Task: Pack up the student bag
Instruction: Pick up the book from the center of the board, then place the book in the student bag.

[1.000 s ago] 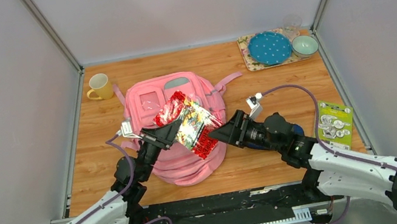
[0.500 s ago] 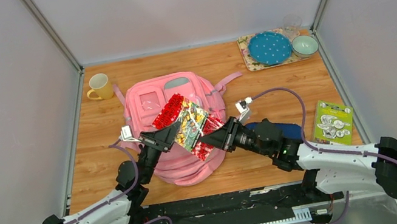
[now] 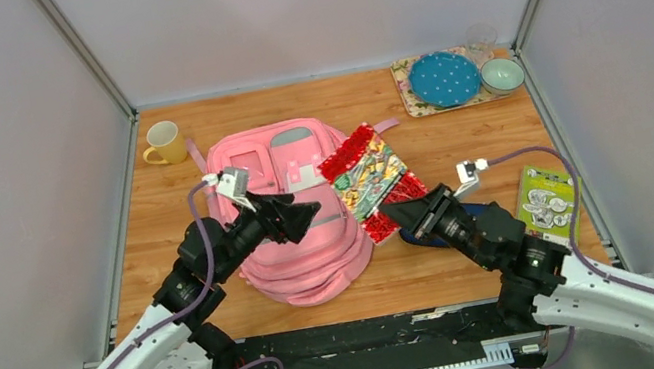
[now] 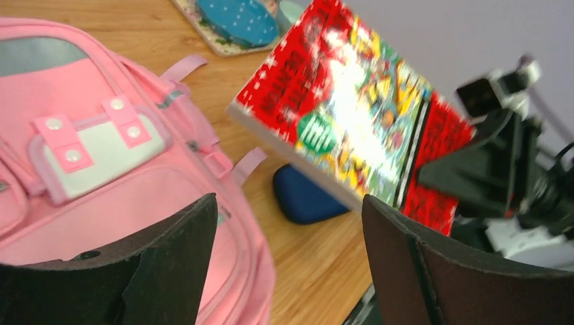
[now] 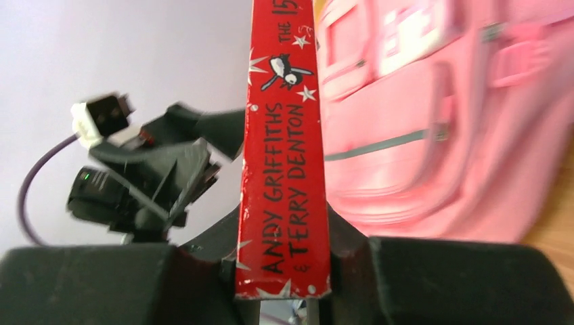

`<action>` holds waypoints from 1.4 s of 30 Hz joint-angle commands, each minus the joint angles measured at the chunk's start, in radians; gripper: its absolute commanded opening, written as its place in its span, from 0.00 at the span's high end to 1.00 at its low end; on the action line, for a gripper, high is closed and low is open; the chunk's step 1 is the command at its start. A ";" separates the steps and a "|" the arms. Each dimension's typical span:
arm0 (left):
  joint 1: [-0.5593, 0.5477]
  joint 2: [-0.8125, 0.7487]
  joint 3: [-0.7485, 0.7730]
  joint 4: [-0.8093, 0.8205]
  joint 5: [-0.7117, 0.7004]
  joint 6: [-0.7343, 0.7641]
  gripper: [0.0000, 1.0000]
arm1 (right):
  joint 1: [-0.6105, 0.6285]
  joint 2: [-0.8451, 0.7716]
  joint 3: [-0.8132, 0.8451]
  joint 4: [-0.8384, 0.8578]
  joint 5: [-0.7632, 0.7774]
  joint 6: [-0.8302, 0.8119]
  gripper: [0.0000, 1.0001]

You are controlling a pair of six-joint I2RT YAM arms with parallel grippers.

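tabletop (image 3: 150, 238) bears student bag (image 3: 310, 271) beneath left claw (image 3: 308, 214).

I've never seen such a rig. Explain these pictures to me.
Two robot arms are bolted at the near edge of the table, each ending in a two-finger pincer. One picture looks down from above; the other two come from a camera on each wrist. On the table lie a pink backpack, a yellow mug, a tray with a blue plate and bowl, a green packet and a navy pouch. The right pincer grips a red book, raised beside the backpack. The left pincer hangs open and empty over the backpack.
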 commanded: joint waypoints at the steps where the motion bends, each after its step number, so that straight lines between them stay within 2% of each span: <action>1: 0.000 -0.019 0.066 -0.424 0.178 0.447 0.15 | -0.007 -0.171 0.021 -0.324 0.278 -0.048 1.00; 2: 0.000 -0.010 0.074 -0.447 0.245 0.468 0.15 | -0.007 -0.230 0.023 -0.387 0.298 -0.048 1.00; 6: -0.001 0.027 0.081 -0.553 0.365 0.518 0.15 | -0.007 -0.339 0.036 -0.505 0.341 -0.046 1.00; 12: -0.009 0.027 0.034 -0.615 0.413 0.539 0.15 | -0.007 -0.387 0.058 -0.591 0.326 -0.026 1.00; 20: -0.057 0.036 0.025 -0.612 0.347 0.525 0.16 | -0.007 -0.334 0.055 -0.548 0.266 -0.020 1.00; 30: -0.130 0.120 0.020 -0.615 0.149 0.570 0.16 | -0.007 -0.274 0.058 -0.504 0.223 -0.026 1.00; 34: -0.132 0.136 -0.006 -0.590 0.140 0.581 0.16 | -0.007 -0.274 0.052 -0.499 0.223 -0.020 1.00; 42: -0.136 0.168 -0.055 -0.546 0.168 0.573 0.23 | -0.007 -0.264 0.046 -0.502 0.217 -0.012 1.00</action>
